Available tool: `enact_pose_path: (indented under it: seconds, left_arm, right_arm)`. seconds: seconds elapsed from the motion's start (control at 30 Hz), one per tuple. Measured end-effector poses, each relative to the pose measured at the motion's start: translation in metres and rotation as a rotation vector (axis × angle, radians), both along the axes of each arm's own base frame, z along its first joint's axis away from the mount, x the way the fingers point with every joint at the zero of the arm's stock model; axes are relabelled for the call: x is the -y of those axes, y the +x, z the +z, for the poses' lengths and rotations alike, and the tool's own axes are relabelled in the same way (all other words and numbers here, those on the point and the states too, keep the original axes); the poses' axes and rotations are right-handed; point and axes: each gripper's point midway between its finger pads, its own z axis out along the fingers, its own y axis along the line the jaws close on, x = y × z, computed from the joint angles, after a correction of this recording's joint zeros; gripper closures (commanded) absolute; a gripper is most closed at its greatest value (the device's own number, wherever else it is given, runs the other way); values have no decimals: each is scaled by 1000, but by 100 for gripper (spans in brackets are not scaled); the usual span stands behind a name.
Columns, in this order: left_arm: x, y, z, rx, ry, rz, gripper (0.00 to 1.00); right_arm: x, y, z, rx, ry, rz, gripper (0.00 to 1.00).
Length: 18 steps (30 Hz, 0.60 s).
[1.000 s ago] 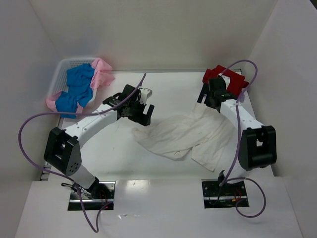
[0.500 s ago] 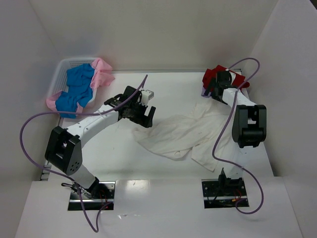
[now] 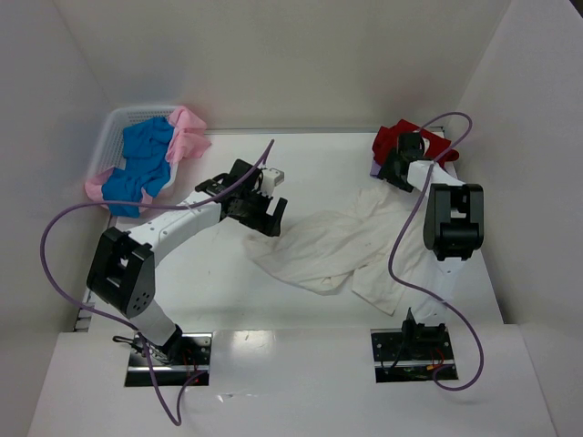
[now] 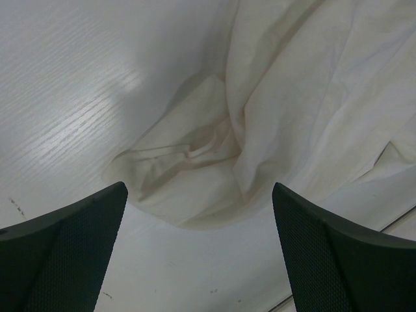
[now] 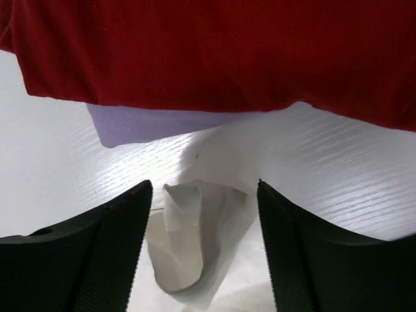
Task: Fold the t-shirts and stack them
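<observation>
A: Across the table (image 3: 219,273), where do we find the shirts?

B: The cream-white t-shirt (image 3: 337,246) sprawls crumpled from the centre out toward four o'clock. The basket (image 3: 107,127) at ten o'clock holds the blue shirt (image 3: 146,155) and the pink shirt (image 3: 189,137). The red shirt (image 3: 392,137) sits at one o'clock, with a lavender shirt (image 5: 143,123) peeking from under it.

A: And our claws?

B: Our left gripper (image 4: 199,192) hangs spread wide over the cream shirt's nine o'clock edge, holding nothing. Our right gripper (image 5: 203,188) has its jaws apart astride a cloth corner (image 5: 188,227) at that shirt's one o'clock end, just beside the red one. We see nothing pinched.

A: So we are at the spreading step?

B: We judge so. Next, both claws must pinch cream cloth only, then draw it flat before folding.
</observation>
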Motion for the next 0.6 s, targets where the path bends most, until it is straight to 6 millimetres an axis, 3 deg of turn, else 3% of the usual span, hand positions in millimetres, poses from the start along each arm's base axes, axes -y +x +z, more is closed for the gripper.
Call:
enact_pose_path:
  seconds: [0.1, 0.13, 0.27, 0.33, 0.6]
  left_arm:
    - [0, 0, 0, -2, 1, 0, 0]
    - [0, 0, 0, -2, 1, 1, 0]
    - [0, 0, -1, -5, 3, 1, 0]
    - [0, -1, -4, -11, 6, 1, 0]
    - [-1, 0, -5, -14, 9, 2, 0]
  right_arm:
    - [-2, 0, -2, -4, 8, 3, 53]
    - [-2, 0, -2, -1, 13, -2, 63]
    - [-2, 0, -2, -2, 12, -2, 80]
    - [-2, 0, -2, 0, 14, -5, 96]
    - [-1, -1, 0, -8, 13, -7, 100]
